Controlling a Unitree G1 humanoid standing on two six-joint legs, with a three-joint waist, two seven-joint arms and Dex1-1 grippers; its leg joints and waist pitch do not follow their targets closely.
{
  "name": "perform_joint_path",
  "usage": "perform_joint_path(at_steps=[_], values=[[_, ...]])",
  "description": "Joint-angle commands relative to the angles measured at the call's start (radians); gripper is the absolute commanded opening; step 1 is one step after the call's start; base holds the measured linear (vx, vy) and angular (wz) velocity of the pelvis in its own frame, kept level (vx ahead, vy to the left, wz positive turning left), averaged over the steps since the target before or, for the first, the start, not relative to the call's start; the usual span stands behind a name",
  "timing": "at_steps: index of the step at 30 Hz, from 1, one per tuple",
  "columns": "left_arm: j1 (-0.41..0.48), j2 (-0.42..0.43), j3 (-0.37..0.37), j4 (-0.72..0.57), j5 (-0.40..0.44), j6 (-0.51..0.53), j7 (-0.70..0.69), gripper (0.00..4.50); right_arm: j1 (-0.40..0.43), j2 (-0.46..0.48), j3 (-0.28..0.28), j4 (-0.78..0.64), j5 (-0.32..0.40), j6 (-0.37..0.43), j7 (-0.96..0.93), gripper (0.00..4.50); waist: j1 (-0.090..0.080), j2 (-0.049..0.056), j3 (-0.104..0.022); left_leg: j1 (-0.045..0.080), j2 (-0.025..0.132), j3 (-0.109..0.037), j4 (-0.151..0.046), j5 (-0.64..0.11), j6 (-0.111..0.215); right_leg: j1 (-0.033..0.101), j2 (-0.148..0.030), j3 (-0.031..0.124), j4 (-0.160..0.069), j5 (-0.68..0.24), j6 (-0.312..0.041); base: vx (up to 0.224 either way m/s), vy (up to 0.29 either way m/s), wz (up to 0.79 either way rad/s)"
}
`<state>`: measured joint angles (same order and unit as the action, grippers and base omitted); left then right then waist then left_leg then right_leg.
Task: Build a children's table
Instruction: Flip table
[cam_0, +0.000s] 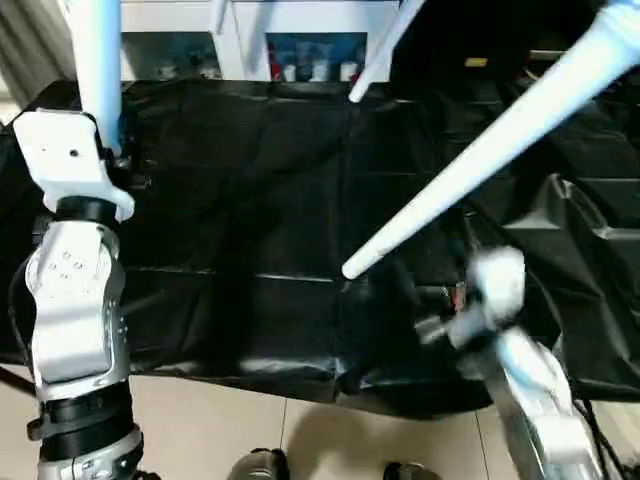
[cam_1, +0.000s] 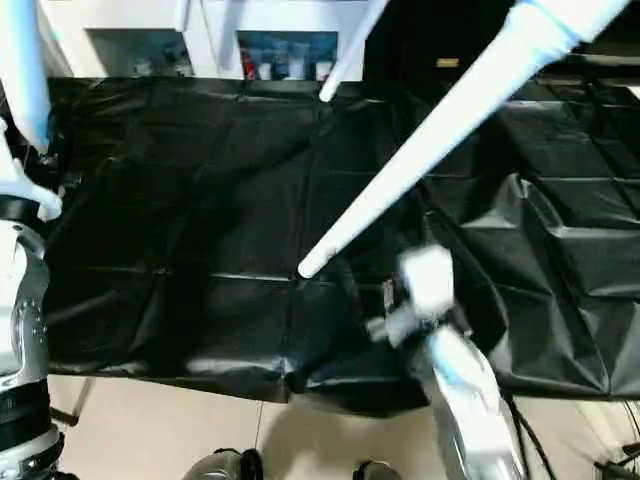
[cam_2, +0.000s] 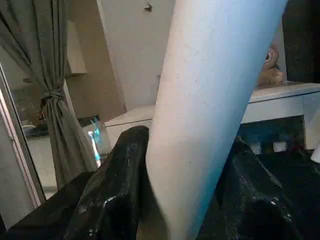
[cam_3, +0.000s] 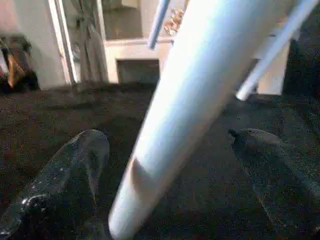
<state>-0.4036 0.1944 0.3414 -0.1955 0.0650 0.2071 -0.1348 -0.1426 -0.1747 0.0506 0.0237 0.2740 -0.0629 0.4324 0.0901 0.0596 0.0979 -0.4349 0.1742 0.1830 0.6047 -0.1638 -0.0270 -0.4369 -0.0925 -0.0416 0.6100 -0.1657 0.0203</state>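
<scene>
A: The leg (cam_0: 100, 70) on the left runs off the top edge, so its upper end can't be seen, and its lower end shows just beside the left arm's white block.

B: The slanted leg (cam_0: 480, 150) leaves by the upper right corner too. The tabletop that should carry them is out of frame.

A: The right gripper (cam_0: 440, 300) is smeared in the eye views; its fingers can't be made out there.

B: In the left wrist view the leg (cam_2: 210, 115) covers the middle, and both its ends are cut off.

A: The things on the cabinet (cam_0: 300, 60) shelf are too small to name.
</scene>
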Motion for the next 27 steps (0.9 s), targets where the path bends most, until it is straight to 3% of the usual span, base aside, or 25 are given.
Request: perform_joint_path(at_steps=[1,2,4,6,7,11,12,17,27], values=[[-0.008,0.003,0.015,-0.009,-0.041,-0.030,0.026,1.77,-0.018,0.005,0.003,0.058,0.019,0.034,0.026,4.50,0.004,-0.005,-0.087,0.033,0.041,-0.024,-0.068,-0.185,0.093,0.052,-0.039,0.024,-0.063,-0.127,-0.222,0.000,0.000,0.00],[-0.008,0.004,0.013,-0.006,-0.042,-0.034,0.028,1.77,-0.037,0.006,0.006,0.086,0.013,0.058,0.032,4.21,0.005,-0.008,-0.089,0.033,0.042,-0.023,-0.065,-0.170,0.096,0.052,-0.038,0.024,-0.060,-0.107,-0.227,0.000,0.000,0.00],[-0.006,0.004,0.011,-0.003,-0.042,-0.039,0.030,1.77,-0.068,0.016,0.003,0.150,0.000,0.041,0.041,4.14,0.007,-0.016,-0.094,0.031,0.042,-0.021,-0.060,-0.133,0.110,0.054,-0.038,0.023,-0.054,-0.059,-0.249,0.000,0.000,0.00],[-0.005,0.006,0.010,-0.003,-0.042,-0.041,0.030,1.76,-0.078,0.023,-0.002,0.169,0.005,0.043,0.040,3.97,0.009,-0.011,-0.094,0.030,0.042,-0.021,-0.060,-0.132,0.115,0.054,-0.040,0.023,-0.052,-0.062,-0.254,0.000,0.000,0.00],[-0.002,0.008,0.012,-0.004,-0.043,-0.042,0.030,1.75,-0.082,0.026,-0.003,0.177,0.010,0.047,0.041,3.83,0.009,-0.014,-0.095,0.031,0.044,-0.022,-0.060,-0.131,0.115,0.054,-0.039,0.023,-0.051,-0.063,-0.252,0.000,0.000,0.00],[0.004,0.013,0.015,-0.006,-0.045,-0.047,0.031,1.74,-0.098,0.034,-0.006,0.203,0.021,0.040,0.053,3.52,0.011,-0.011,-0.093,0.033,0.044,-0.021,-0.062,-0.160,0.106,0.052,-0.040,0.024,-0.053,-0.096,-0.245,0.000,0.000,0.00],[0.008,0.016,0.015,-0.005,-0.047,-0.051,0.032,1.74,-0.115,0.046,-0.012,0.229,0.025,0.019,0.063,3.39,0.011,-0.005,-0.094,0.033,0.044,-0.022,-0.062,-0.176,0.099,0.052,-0.042,0.024,-0.053,-0.111,-0.242,0.000,0.000,0.00],[0.011,0.020,0.015,0.004,-0.048,-0.054,0.033,1.73,-0.154,0.069,-0.019,0.280,0.035,0.004,0.082,3.01,0.010,-0.005,-0.094,0.034,0.044,-0.022,-0.064,-0.194,0.083,0.051,-0.042,0.024,-0.055,-0.120,-0.242,0.000,0.000,0.00],[0.027,0.027,0.012,0.020,-0.045,-0.065,0.041,1.72,-0.182,0.078,-0.020,0.344,0.017,-0.030,0.112,2.15,0.012,-0.010,-0.094,0.032,0.044,-0.021,-0.062,-0.168,0.094,0.051,-0.042,0.024,-0.051,-0.098,-0.247,0.000,0.000,0.00]])
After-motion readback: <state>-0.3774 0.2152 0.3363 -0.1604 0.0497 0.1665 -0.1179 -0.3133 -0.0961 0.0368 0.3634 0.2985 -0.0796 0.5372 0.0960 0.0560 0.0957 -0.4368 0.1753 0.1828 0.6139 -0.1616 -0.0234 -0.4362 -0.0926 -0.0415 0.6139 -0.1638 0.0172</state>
